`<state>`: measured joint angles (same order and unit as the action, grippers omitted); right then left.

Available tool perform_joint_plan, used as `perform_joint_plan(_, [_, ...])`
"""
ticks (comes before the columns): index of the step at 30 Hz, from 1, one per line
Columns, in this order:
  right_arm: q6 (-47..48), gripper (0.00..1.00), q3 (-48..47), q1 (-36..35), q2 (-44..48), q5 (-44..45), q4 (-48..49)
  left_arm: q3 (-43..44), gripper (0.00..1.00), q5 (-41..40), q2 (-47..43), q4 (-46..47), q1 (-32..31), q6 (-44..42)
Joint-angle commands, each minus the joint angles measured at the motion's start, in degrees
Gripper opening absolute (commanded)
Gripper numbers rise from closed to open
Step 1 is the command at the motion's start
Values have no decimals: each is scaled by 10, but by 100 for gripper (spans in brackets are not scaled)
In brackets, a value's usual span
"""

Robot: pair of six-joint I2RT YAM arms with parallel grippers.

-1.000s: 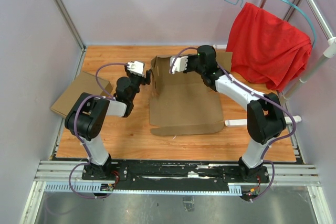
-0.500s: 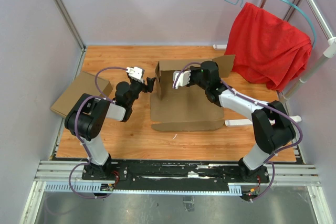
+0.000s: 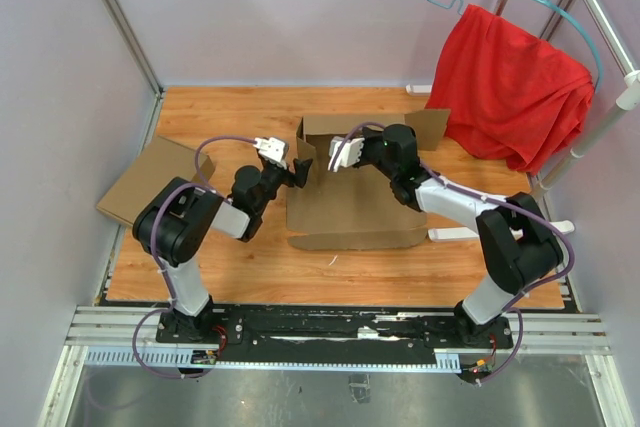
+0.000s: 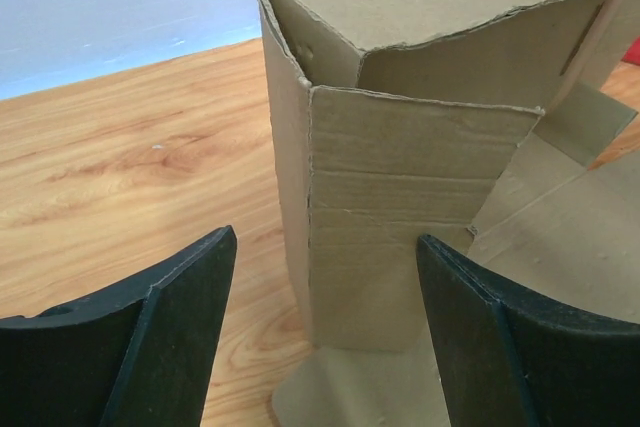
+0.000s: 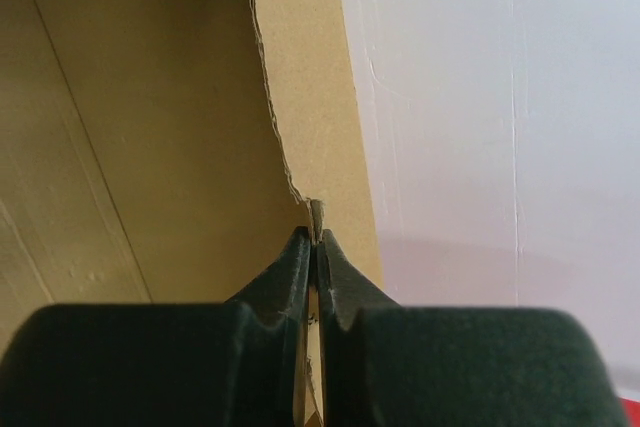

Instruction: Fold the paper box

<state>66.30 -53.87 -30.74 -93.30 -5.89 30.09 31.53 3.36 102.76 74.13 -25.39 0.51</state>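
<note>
the left hand (image 3: 299, 169) now sits closer to the paper box (image 3: 350, 205), fingers wide; the right hand (image 5: 315, 245) pinches its rear wall.

Black-jointed left arm (image 3: 172, 230) and right arm (image 3: 508, 243), white links, purple cables (image 3: 228, 139), black pincer fingers (image 4: 170, 337).

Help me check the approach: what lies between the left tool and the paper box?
Only bare wooden table, in the left wrist view; the open left tool faces the paper box.
</note>
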Motion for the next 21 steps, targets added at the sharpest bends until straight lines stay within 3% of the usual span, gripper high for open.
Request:
perform_joint_plan(1, [-38,1,15,-7,20,-20,-17,28,79,-51,16,18,-9,-24])
perform_joint_plan(11, [-49,1,25,-22,42,-47,-50,87,76,-94,48,-17,-20,-30])
perform_joint_plan(21, [-57,1,22,-48,44,-31,-69,139,60,-220,70,-76,-69,-63])
